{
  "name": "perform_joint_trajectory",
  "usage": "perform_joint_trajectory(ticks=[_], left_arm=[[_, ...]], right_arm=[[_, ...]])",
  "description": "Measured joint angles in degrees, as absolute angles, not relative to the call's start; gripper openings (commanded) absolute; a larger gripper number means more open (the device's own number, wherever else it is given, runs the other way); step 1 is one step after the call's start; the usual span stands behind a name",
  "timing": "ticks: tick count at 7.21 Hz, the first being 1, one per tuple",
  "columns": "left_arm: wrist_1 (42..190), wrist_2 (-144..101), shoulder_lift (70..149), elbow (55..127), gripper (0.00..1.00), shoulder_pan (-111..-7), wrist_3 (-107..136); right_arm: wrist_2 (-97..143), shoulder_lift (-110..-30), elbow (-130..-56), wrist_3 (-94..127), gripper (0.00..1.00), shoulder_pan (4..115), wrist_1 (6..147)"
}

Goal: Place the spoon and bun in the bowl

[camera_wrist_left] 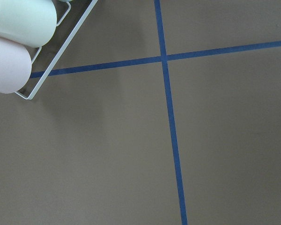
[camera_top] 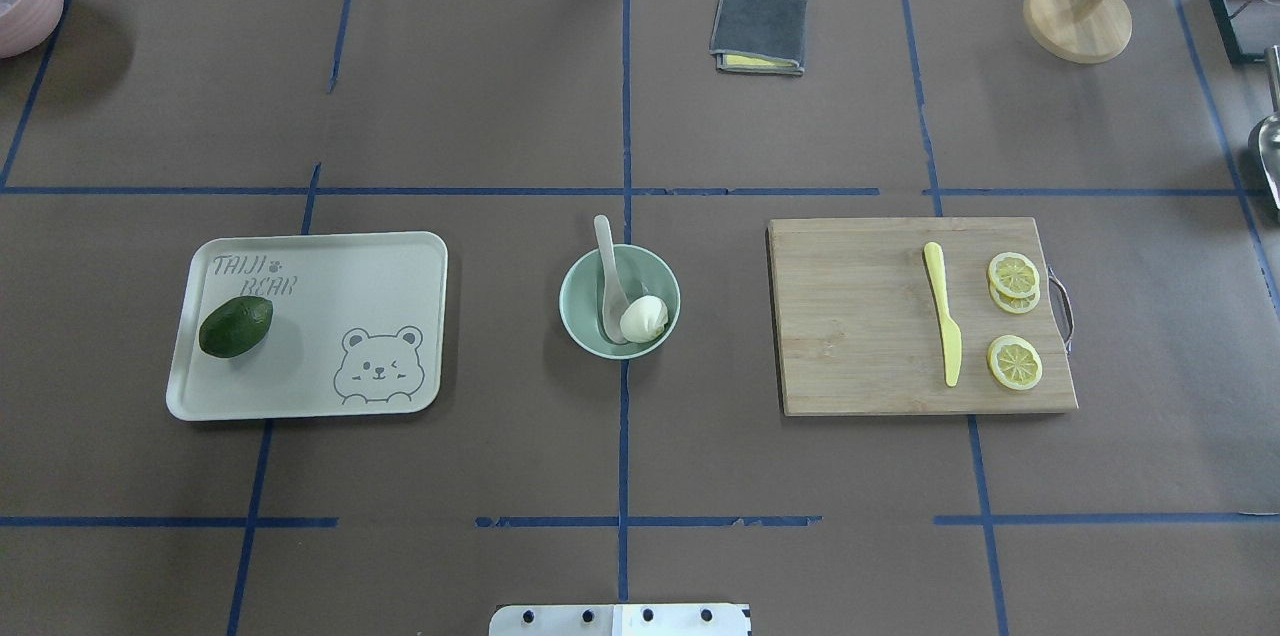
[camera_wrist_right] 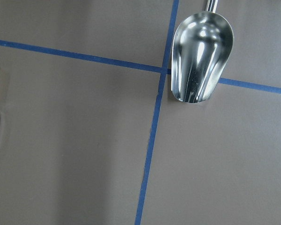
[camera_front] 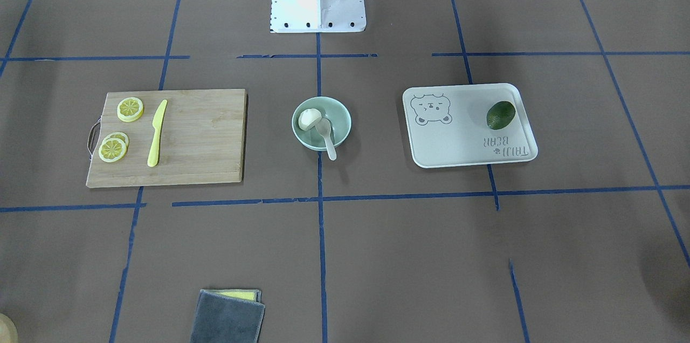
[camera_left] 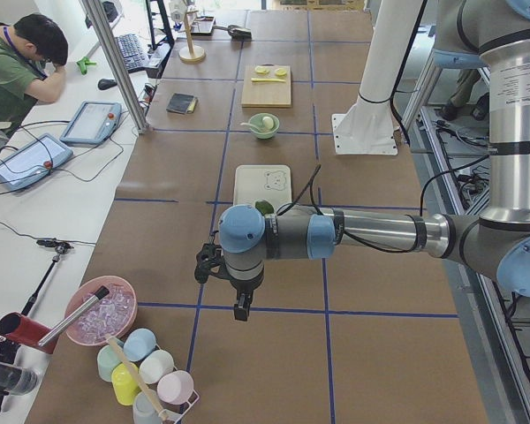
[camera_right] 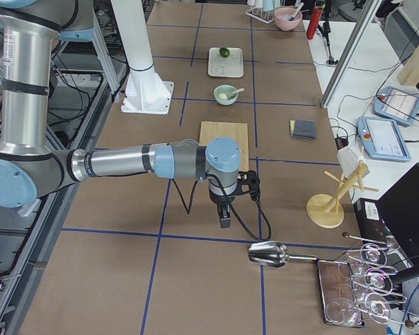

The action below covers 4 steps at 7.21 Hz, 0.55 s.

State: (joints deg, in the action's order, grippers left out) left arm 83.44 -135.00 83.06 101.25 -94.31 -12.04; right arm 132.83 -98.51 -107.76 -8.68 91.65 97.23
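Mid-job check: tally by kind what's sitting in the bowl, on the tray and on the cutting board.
Bun: 1
Spoon: 1
Green fruit: 1
Yellow knife: 1
Lemon slices: 3
Total: 7

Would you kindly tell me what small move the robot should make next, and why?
Probably none; I would leave both arms parked. The bun already sits inside the bowl, and the spoon lies with its scoop in the bowl, its handle leaning over the rim. The left gripper and right gripper hang at the table's ends, far from it.
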Motion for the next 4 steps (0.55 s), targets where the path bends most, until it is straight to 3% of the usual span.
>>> perform_joint_trajectory(ticks=[4], left_arm=[[83.3,-135.0,83.1,101.2,1.0,-94.3,-12.0]], right_arm=[[132.4,-98.6,-107.7,-8.7,1.0,91.7,97.1]])
